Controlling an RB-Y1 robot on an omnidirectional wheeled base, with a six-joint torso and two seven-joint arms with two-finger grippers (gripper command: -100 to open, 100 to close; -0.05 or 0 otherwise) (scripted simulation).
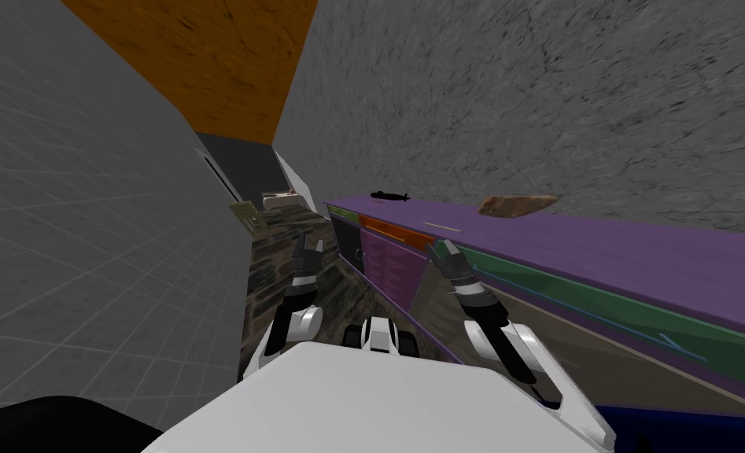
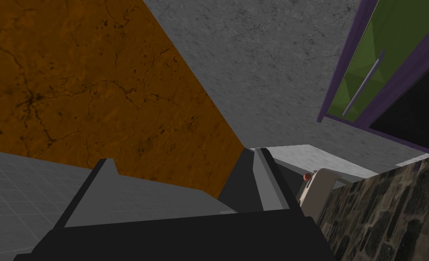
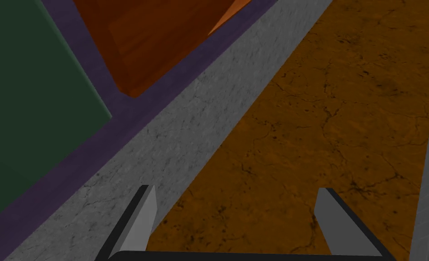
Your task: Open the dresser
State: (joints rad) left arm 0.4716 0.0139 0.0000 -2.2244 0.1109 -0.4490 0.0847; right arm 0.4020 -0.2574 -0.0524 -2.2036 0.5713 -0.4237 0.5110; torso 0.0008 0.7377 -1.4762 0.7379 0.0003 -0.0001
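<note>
The dresser [image 1: 599, 244] is a long purple cabinet along the wall on my right, with green [image 1: 567, 292], orange [image 1: 394, 233] and purple [image 1: 390, 267] fronts. My right gripper [image 1: 444, 252] hangs open just in front of the green front, close to the orange one. In the right wrist view its fingers [image 3: 147, 213] stand wide apart with nothing between them, and the green panel [image 3: 27, 90] and orange front [image 3: 154, 41] lie off to one side. My left gripper [image 1: 309, 250] is open over the floor, away from the dresser. The left wrist view shows a green front with a slim bar handle [image 2: 363, 84].
A small black object [image 1: 390, 195] and a brown lump [image 1: 516, 204] lie on the dresser top. A dark stone-patterned floor strip [image 1: 284, 267] runs between the dresser and a grey wall [image 1: 87, 236] on my left. Pale furniture [image 1: 284, 200] stands at the far end.
</note>
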